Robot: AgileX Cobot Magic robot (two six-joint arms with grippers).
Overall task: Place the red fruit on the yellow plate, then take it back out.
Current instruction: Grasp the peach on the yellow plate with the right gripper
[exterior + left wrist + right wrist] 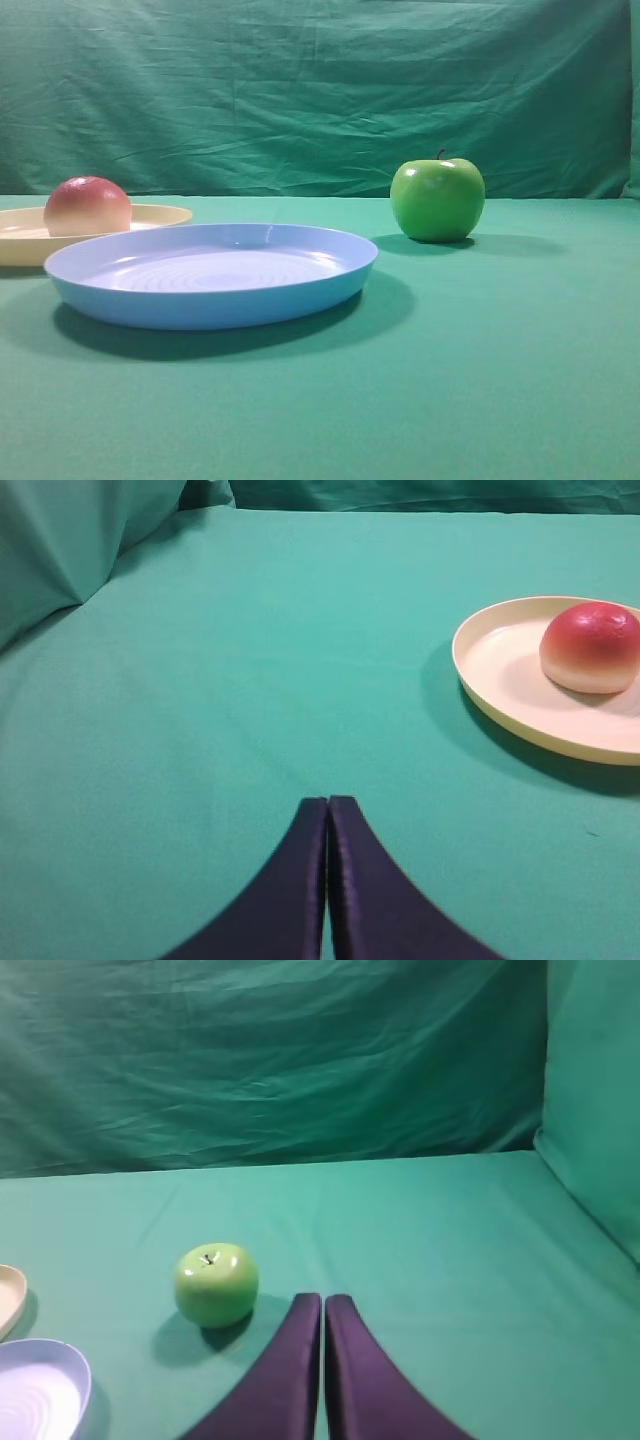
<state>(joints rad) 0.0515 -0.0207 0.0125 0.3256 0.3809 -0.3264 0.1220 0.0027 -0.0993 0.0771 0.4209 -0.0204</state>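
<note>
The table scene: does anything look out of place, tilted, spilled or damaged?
Nothing stands out. The red fruit sits inside the yellow plate, the blue plate lies flat and holds nothing, and the green apple stands upright with its stem up, apart from both plates. The cloth shows no spill or damage.

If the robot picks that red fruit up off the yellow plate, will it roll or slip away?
The red fruit looks round and smooth, so it would probably roll if nudged, though the low rim of the yellow plate may stop it. Its skin looks only faintly shiny, so it may be somewhat slippery. It appears to sit on a flattish base, so it likely stays put until touched.
</note>
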